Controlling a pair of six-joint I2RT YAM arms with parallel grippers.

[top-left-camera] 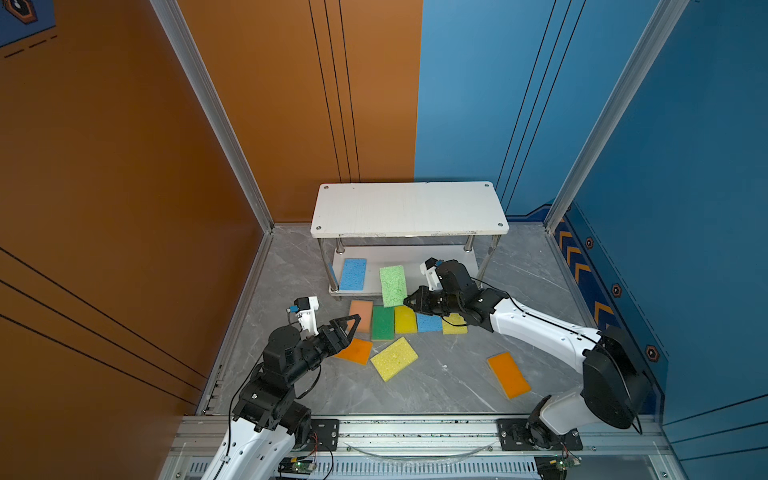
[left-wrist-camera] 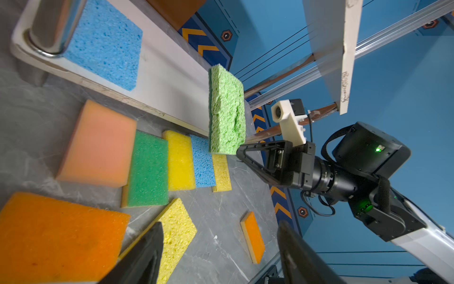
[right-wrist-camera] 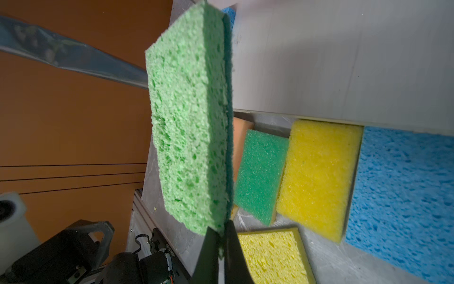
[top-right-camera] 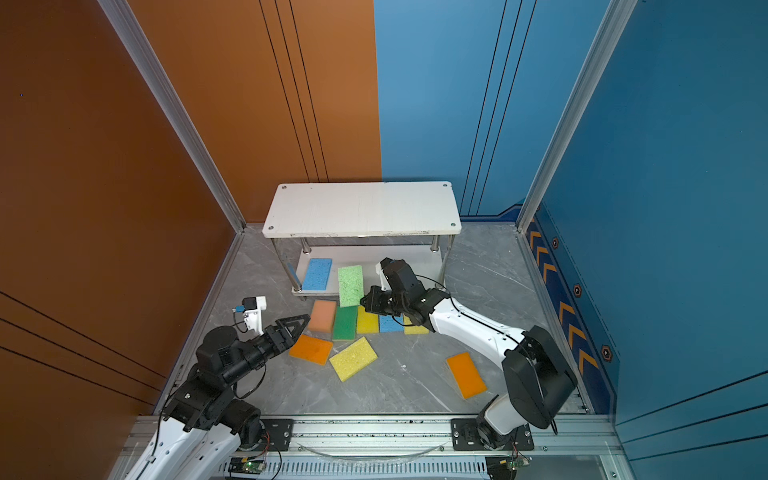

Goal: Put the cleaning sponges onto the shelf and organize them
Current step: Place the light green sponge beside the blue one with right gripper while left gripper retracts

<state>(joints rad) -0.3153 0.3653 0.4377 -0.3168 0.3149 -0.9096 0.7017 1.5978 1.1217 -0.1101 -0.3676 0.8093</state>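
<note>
The shelf [top-left-camera: 409,210] is white, the tabletop [top-left-camera: 449,374] grey with pale marble veins. The light green sponge [right-wrist-camera: 186,110] seems backed in a darker green layer.

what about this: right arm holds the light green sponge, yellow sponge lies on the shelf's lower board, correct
No: a blue sponge, not a yellow one, lies on the shelf's lower board; see both top views. The right arm holds the light green sponge.
</note>
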